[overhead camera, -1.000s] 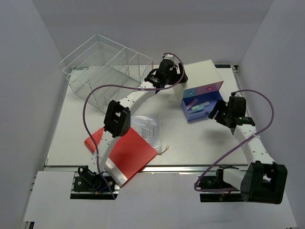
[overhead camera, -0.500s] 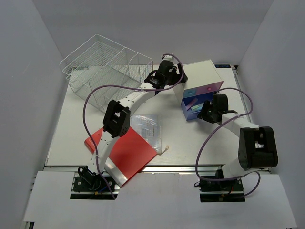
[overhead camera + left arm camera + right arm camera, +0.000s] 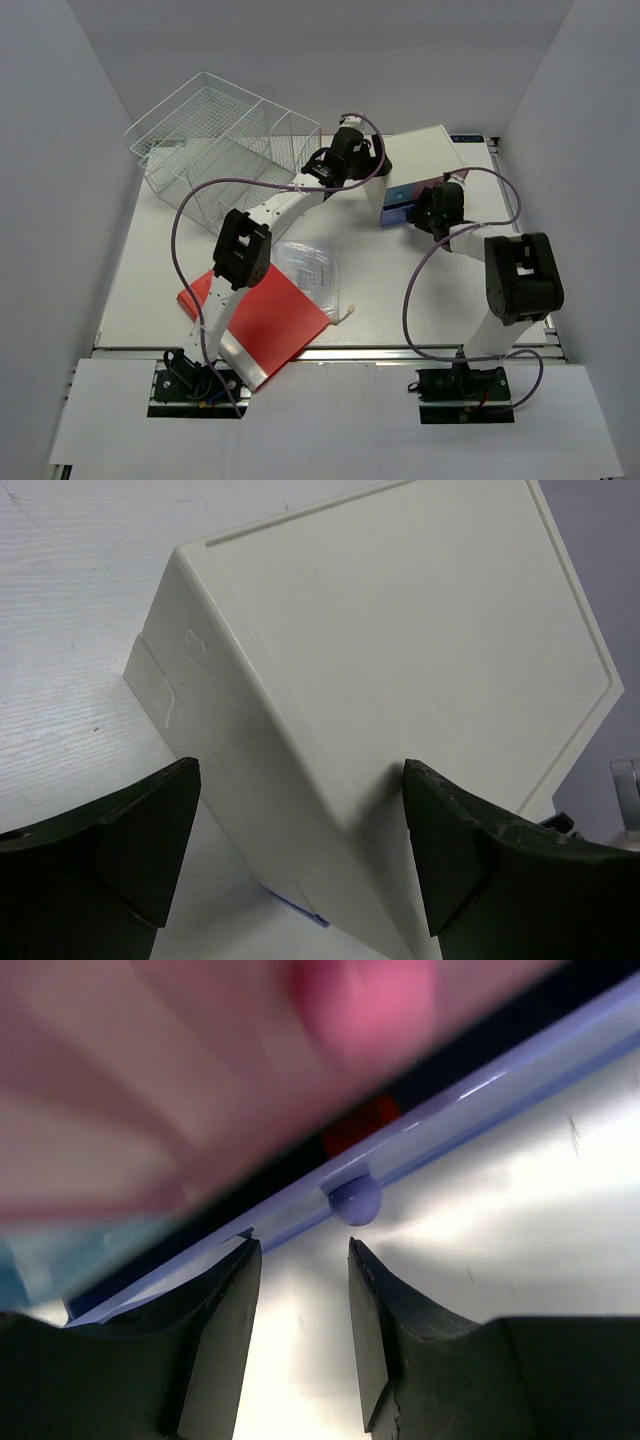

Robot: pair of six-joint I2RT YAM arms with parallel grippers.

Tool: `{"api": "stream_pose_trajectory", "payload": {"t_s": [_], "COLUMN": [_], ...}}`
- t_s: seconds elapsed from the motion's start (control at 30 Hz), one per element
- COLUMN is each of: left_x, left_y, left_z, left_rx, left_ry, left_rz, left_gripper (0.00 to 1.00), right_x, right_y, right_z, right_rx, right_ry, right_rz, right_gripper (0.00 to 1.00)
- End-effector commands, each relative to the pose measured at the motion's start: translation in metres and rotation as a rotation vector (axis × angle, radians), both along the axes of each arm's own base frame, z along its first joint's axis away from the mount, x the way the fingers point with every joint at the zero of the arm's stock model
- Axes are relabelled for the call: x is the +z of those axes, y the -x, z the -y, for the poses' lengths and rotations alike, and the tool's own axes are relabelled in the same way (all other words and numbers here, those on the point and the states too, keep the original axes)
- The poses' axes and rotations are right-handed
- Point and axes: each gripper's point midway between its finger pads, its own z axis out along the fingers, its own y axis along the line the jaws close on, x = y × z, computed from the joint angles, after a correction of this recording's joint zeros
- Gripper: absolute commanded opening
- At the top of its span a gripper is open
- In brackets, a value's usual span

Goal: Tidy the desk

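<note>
1. the surface (image 3: 150, 270) filled the middle of the top view, its metal rail along the lower edge.
2. a white drawer box (image 3: 425, 160) stood at the upper right of the surface, with both arms reaching to it.
3. the left end effector (image 3: 300, 770) was spread wide, its dark fingers (image 3: 140, 830) on either side of a corner of the box, gripping nothing; i could not tell whether they touched it.
4. the right end effector (image 3: 300, 1260) was at the box's front, fingers a narrow gap apart with nothing between them.
5. a round blue drawer knob (image 3: 355, 1200) sat just above that gap, on the blue drawer's edge; a blurred pink drawer front (image 3: 200, 1050) filled the upper part of the right wrist view.
6. a wire basket organiser (image 3: 215, 140) stood at the upper left.
7. a red folder (image 3: 265, 315) lay at the lower left, with a clear plastic packet (image 3: 310, 265) overlapping its upper right corner.
</note>
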Motion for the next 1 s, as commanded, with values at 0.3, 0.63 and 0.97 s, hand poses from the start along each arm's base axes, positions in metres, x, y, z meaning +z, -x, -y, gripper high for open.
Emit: {"api": "stream_pose_trajectory", "payload": {"t_s": [0.3, 0.63, 0.97], "left_x": [-0.065, 0.012, 0.11], "left_y": [0.032, 0.019, 0.094], "left_z": [-0.04, -0.057, -0.146], "left_rx": [-0.001, 0.096, 0.263], "left_ry": [-0.27, -0.263, -0.278], "left_rz": [-0.15, -0.032, -0.04], "left_gripper": [0.89, 0.98, 0.98], "right_x": [0.052, 0.084, 0.111], "right_y": [-0.057, 0.006, 0.101], "right_z": [-0.021, -0.007, -0.067], "right_rx": [-0.042, -0.033, 0.385], "right_ry": [-0.097, -0.052, 0.09], "right_rz": [0.304, 0.23, 0.209], "right_gripper": [0.51, 0.65, 0.89]}}
